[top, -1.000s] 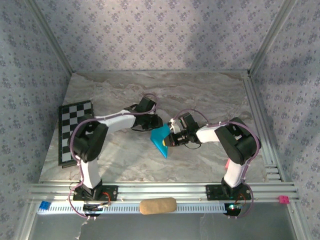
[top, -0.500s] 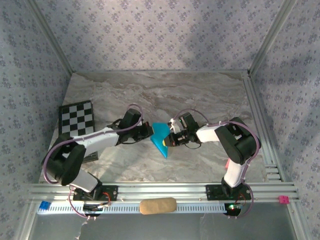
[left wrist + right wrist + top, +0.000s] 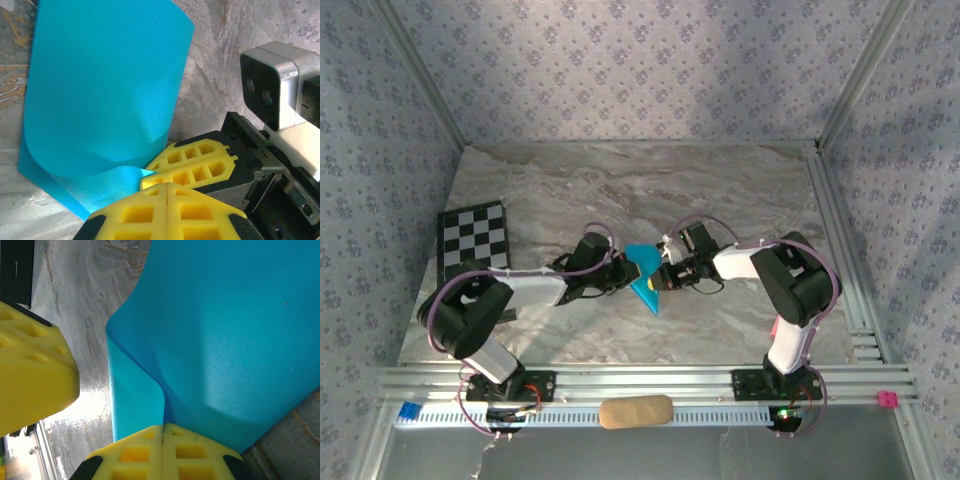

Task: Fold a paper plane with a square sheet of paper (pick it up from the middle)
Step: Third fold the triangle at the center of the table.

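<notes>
- The square sheet of paper (image 3: pixel 642 277) lies in the middle of the marble table (image 3: pixel 720 190), between the two grippers.
- The right gripper (image 3: pixel 163 432) is clamped on the sheet's edge, and the paper rises straight out of its closed jaws.
- The left gripper (image 3: pixel 166 189) has its jaws pressed together just beside that pinch. Whether any paper is caught between them cannot be told.
- Judged done: one flap curls loosely over the layer beneath, and the near end comes to a point.
- Judged left: sharp creases, the centre fold and the wings. There is no narrow dart yet.

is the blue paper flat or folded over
Folded over: the square sheet of paper curves back on itself, a second layer showing beneath, its bend pinched in the right gripper.
</notes>
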